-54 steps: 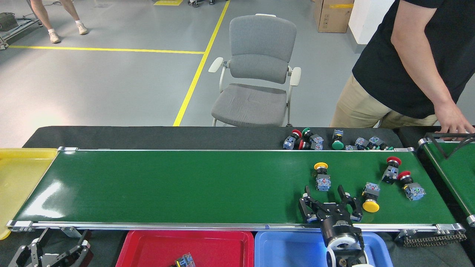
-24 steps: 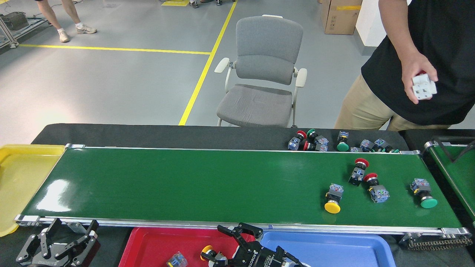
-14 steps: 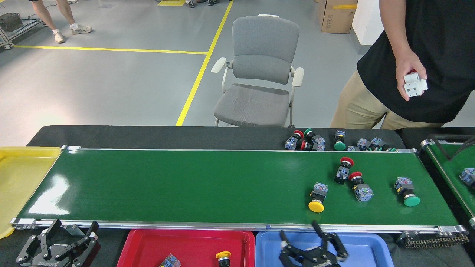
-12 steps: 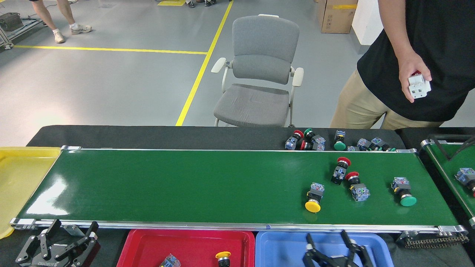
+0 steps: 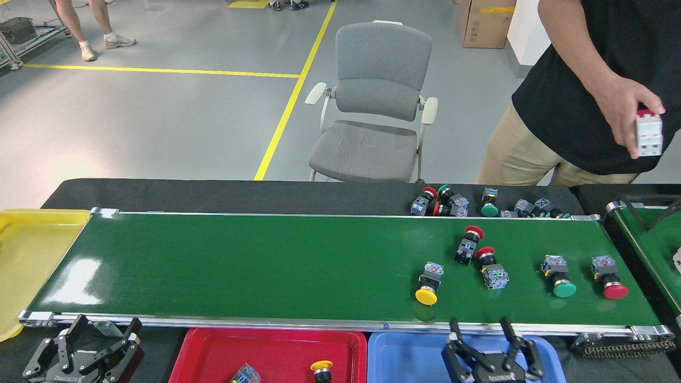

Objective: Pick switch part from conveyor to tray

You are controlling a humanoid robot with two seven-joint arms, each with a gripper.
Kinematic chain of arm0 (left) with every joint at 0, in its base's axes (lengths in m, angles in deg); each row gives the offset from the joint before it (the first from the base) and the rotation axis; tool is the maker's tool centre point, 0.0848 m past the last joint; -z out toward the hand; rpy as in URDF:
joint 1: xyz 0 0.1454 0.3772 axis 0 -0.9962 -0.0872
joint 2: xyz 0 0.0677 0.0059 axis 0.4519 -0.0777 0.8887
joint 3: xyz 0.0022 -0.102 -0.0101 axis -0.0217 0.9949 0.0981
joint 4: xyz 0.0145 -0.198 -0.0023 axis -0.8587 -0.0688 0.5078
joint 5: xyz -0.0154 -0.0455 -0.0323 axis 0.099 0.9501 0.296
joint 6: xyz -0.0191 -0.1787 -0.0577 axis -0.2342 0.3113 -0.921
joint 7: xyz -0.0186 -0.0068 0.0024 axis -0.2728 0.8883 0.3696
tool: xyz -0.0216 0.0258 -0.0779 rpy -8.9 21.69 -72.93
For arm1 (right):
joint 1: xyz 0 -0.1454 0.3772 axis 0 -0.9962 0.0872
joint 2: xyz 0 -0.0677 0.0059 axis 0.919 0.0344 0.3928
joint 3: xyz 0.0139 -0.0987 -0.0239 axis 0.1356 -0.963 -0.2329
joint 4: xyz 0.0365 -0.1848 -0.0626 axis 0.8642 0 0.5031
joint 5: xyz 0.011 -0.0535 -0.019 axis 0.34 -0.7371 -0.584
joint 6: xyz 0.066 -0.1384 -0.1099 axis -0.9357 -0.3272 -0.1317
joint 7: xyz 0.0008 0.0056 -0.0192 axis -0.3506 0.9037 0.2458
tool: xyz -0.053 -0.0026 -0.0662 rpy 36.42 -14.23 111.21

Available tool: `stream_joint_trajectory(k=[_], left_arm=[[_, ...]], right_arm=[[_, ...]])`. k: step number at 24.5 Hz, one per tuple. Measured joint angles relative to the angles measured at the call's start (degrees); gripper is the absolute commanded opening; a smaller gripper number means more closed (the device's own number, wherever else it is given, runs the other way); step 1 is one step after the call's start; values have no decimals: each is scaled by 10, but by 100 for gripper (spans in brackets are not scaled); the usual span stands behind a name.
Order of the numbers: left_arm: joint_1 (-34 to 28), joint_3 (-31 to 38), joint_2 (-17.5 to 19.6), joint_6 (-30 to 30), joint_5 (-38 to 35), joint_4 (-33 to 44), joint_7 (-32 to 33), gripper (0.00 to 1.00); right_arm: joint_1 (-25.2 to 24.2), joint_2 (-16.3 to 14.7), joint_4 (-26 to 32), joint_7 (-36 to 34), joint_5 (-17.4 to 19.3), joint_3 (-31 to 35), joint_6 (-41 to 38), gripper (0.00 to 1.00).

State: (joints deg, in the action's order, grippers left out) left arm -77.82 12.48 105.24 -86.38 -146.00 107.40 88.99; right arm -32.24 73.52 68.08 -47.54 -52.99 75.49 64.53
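Note:
Several switch parts lie on the right half of the conveyor [image 5: 255, 266]: a yellow-capped one [image 5: 428, 284], two red-capped ones [image 5: 468, 244] [image 5: 490, 266], a green-capped one [image 5: 558, 276] and another red-capped one [image 5: 609, 277]. The red tray [image 5: 213, 354] below the belt's front edge holds a yellow-capped part [image 5: 321, 368] and a blue-grey part [image 5: 245, 375]. My right gripper [image 5: 479, 330] is open and empty, just in front of the belt, below the yellow-capped part. My left gripper [image 5: 104, 332] rests open at the bottom left.
My right gripper is over a blue tray [image 5: 404, 354], right of the red one. A yellow tray [image 5: 26, 255] sits at the belt's left end. More switch parts [image 5: 479, 205] lie behind the belt. A person's hand [image 5: 622, 106] holds a white block; a slanting belt [image 5: 649, 239] runs at right.
My right gripper dropped the yellow-capped part into the red tray, then moved right over the blue tray. The parts on the belt drifted left, and a green-capped then a red-capped one came in.

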Motion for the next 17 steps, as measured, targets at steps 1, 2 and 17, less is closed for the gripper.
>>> stream_joint_trajectory(k=[1,2,17], left_arm=[[0,0,0,-1,0,0,0,100],[0,0,0,-2,0,0,0,100],[4,-12,0,-2,-1,0,0,100]], right_arm=[[8,2,-3,6,-10,-13,5,98],[18,7,-9,15,-21,-29,13,98],[174,40,-197,56,-40,-110,129,5]])
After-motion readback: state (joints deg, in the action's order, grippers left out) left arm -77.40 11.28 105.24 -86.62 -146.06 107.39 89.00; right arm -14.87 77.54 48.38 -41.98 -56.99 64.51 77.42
